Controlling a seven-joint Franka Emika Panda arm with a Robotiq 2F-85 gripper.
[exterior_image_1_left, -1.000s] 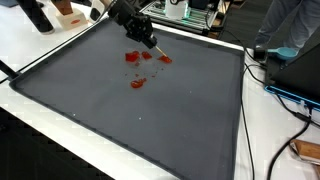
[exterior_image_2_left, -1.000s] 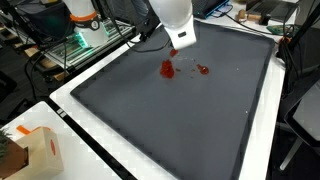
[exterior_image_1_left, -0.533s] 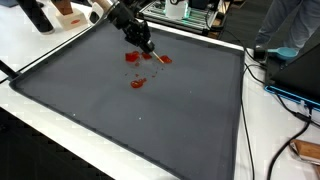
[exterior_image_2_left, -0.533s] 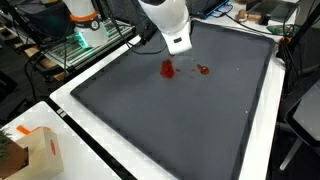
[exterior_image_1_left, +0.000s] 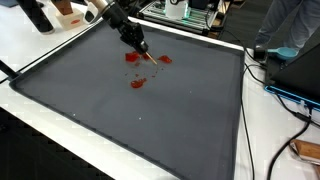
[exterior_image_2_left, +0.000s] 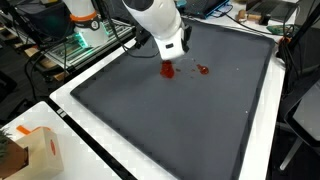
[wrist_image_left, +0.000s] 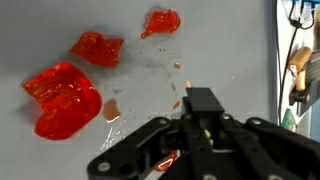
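Several red, wet-looking blobs lie on a dark grey mat (exterior_image_1_left: 150, 115) (exterior_image_2_left: 180, 115). In the wrist view I see a big blob (wrist_image_left: 62, 100), a smaller one (wrist_image_left: 97, 47) and a third (wrist_image_left: 161, 22), with red smears between them. In the exterior views they form a cluster (exterior_image_1_left: 131, 57) (exterior_image_2_left: 167, 69), with one blob apart (exterior_image_1_left: 136, 83). My gripper (exterior_image_1_left: 140, 47) (exterior_image_2_left: 172, 55) (wrist_image_left: 190, 120) hangs just over the cluster. It is shut on a thin pale stick whose tip (wrist_image_left: 187, 83) points at the mat.
The mat lies on a white table. A cardboard box (exterior_image_2_left: 35, 150) stands at one corner. Cables (exterior_image_1_left: 290, 95) and a person in blue (exterior_image_1_left: 290, 25) are beside the mat. An equipment rack (exterior_image_2_left: 90, 35) stands behind it.
My gripper has moved a little sideways over the red blobs, away from the rack. The blobs have not moved.
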